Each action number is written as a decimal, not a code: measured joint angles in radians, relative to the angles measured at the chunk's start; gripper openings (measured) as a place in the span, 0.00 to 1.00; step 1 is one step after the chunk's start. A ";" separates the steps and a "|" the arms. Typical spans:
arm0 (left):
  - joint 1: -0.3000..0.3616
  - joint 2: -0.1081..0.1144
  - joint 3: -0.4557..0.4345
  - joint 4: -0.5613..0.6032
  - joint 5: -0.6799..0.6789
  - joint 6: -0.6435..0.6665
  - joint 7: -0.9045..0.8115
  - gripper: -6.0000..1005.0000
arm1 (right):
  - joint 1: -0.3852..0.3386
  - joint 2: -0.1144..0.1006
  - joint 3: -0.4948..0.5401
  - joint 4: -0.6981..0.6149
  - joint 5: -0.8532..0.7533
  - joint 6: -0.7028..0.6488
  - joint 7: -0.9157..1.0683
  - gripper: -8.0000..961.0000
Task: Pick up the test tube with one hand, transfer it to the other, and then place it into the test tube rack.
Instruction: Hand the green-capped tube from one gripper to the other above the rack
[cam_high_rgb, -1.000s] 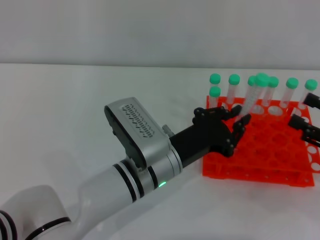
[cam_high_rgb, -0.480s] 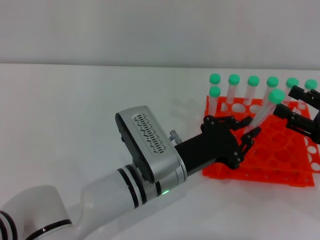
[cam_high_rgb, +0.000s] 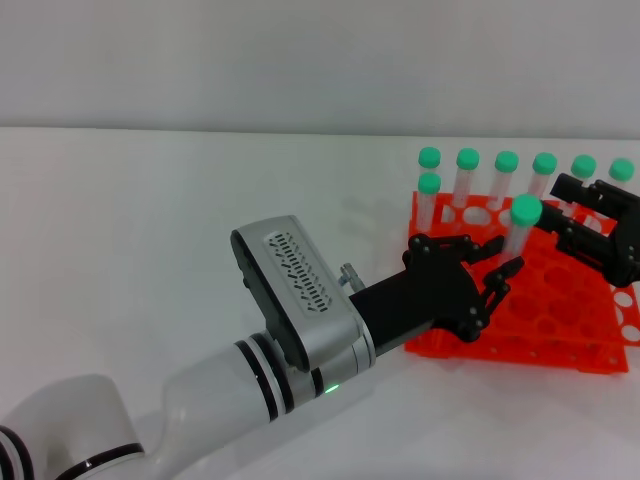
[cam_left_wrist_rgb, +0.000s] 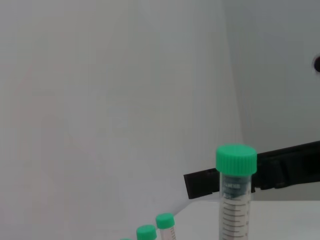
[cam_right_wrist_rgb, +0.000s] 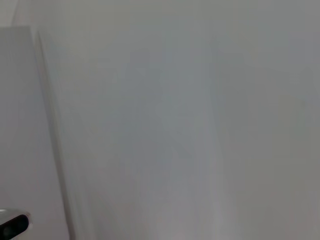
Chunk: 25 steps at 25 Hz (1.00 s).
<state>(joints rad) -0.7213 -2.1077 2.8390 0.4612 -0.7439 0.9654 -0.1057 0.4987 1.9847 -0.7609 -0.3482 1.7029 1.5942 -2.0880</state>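
Note:
My left gripper (cam_high_rgb: 489, 278) is shut on the lower part of a clear test tube (cam_high_rgb: 518, 236) with a green cap. It holds the tube nearly upright above the orange-red test tube rack (cam_high_rgb: 520, 335). My right gripper (cam_high_rgb: 565, 212) is open and level with the tube's cap, just to its right and not touching it. In the left wrist view the held tube (cam_left_wrist_rgb: 236, 200) stands in front of the right gripper's black fingers (cam_left_wrist_rgb: 280, 172). The right wrist view shows only pale surfaces and a black object at the lower left.
Several other green-capped tubes (cam_high_rgb: 467, 175) stand in the rack's back row, and one (cam_high_rgb: 429, 195) stands at its left end. Two of their caps show in the left wrist view (cam_left_wrist_rgb: 164, 221). The white table (cam_high_rgb: 150, 220) extends to the left of the rack.
My left gripper has moved right over the rack and stood the tube more upright. My right gripper has come in from the right edge towards the tube's cap.

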 joint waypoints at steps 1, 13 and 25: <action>0.000 0.000 0.000 0.000 0.000 0.002 0.000 0.20 | -0.002 0.000 0.001 0.000 0.000 -0.001 0.000 0.65; 0.011 0.001 -0.008 0.000 -0.013 0.003 -0.012 0.20 | -0.038 -0.034 -0.001 -0.011 -0.002 0.038 -0.011 0.57; -0.008 0.005 -0.009 0.013 -0.007 -0.045 -0.076 0.19 | -0.036 -0.013 -0.019 -0.058 -0.079 0.053 -0.024 0.56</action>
<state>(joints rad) -0.7295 -2.1030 2.8301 0.4747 -0.7511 0.9206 -0.1822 0.4623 1.9715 -0.7797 -0.4066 1.6243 1.6469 -2.1120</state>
